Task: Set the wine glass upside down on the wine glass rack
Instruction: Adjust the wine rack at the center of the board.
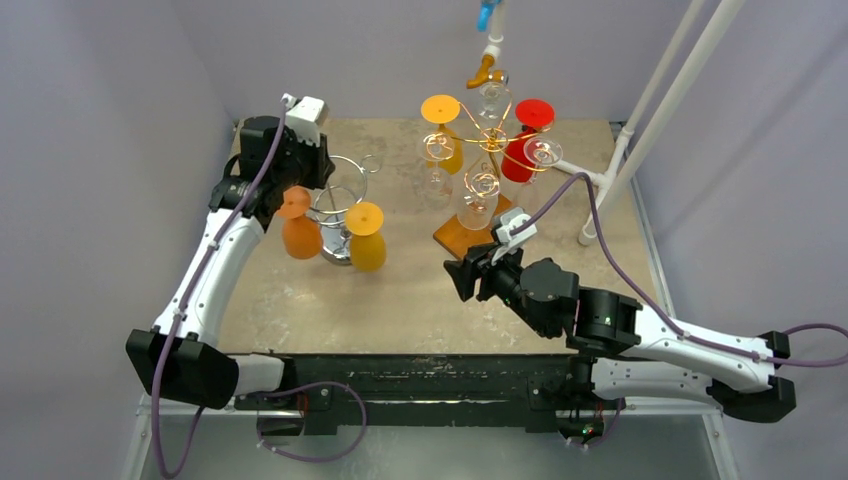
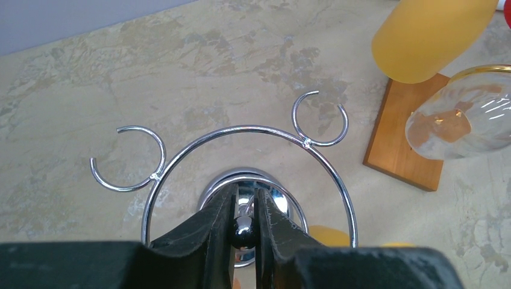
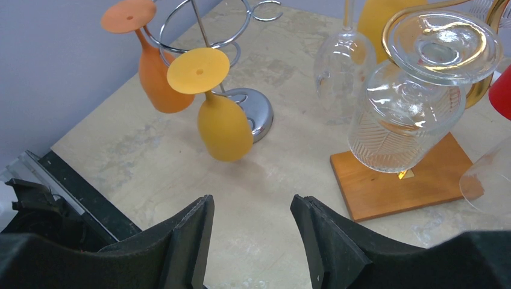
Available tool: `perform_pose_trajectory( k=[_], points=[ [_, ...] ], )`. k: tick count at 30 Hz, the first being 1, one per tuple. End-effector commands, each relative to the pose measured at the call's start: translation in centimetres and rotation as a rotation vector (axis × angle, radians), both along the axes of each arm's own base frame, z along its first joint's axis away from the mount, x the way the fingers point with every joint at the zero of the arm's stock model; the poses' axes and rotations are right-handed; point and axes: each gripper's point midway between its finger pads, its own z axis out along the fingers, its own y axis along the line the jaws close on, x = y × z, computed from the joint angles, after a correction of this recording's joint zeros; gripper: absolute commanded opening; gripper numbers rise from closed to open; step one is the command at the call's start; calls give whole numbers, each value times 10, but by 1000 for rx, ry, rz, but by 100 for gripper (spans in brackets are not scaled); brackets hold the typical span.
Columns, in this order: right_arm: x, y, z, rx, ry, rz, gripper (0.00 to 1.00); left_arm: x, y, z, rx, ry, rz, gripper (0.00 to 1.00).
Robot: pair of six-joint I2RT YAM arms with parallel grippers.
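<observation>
Two racks on table (image 1: pixel 400 300): chrome rack (image 1: pixel 340 212) at left, gold rack (image 1: pixel 490 138) on a wood base (image 1: pixel 455 238) at centre-right.

Left gripper (image 2: pixel 244 201): over the chrome rack, pointing more sideways than down. Fingers narrow, pinched on the small black knob (image 2: pixel 243 229) atop the rack's post. Two loops (image 2: pixel 129 159) on the far side of the ring are bare.

Chrome rack carries two glasses, both foot up and bowl down, both tilted. Orange glass (image 1: pixel 300 237) hangs on the left side. Yellow glass (image 1: pixel 368 250) hangs on the near-right side, its bowl just beside the rack's chrome foot. Cannot tell whether either bowl touches the table.

Right gripper (image 3: pixel 251 201): high over the table, near the base's near corner, facing the chrome rack. Fingers wide apart, nothing between them. It is apart from the yellow glass.

Gold rack: several glasses hang bowl-down. Ribbed glass (image 3: pixel 398 129) is nearest the right gripper, over the base. Red glass (image 1: pixel 520 160) hangs on the far right.
</observation>
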Motion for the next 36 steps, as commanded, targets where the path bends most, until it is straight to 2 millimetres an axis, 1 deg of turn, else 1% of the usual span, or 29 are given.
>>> perform_pose_trajectory(
  k=[1, 4, 15, 26, 31, 33, 36],
  points=[
    [0, -10, 3, 28, 2, -31, 61, 15, -20, 88, -99, -261, -11, 0],
    [0, -12, 1, 27, 5, -34, 61, 16, -26, 92, -104, -270, -17, 0],
    [-1, -18, -3, 32, 9, -44, 61, 26, -41, 91, -134, -271, -30, 0],
    [0, -26, -12, 29, 13, -68, 61, 29, -51, 106, -161, -288, -41, 0],
    [4, -33, -25, 7, 27, -120, 63, 28, -53, 107, -166, -287, -44, 0],
    [10, -40, -36, -22, 40, -182, 66, 27, -53, 104, -167, -278, -45, 0],
    [19, -45, -57, -89, 64, -254, 70, 26, -55, 95, -164, -260, -50, 0]
  ],
)
